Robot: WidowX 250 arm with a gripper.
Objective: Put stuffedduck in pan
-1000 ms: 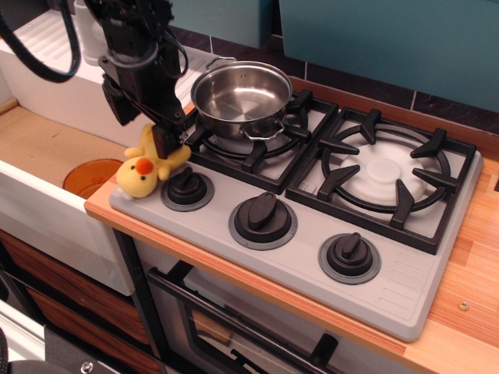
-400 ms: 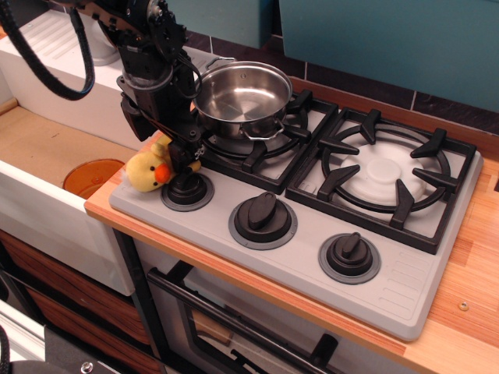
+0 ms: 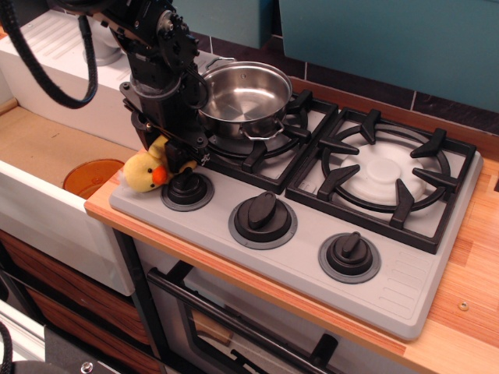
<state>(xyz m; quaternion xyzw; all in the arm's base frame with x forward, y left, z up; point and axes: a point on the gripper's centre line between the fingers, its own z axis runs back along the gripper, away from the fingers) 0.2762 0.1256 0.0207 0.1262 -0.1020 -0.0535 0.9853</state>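
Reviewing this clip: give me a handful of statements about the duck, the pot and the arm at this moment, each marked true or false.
1. The stuffed duck is inside the steel pot. False: it sits at the stove's front-left corner, outside the pot.
2. The pot is empty. True.
3. The end effector is down at the duck. True; whether it grips the duck cannot be told.
4. The pot stands on the right burner. False: it stands on the left burner; the right one is bare.
5. The stove has three knobs along its front. True.
6. The orange disc lies on the stove top. False: it lies below the counter's left edge.
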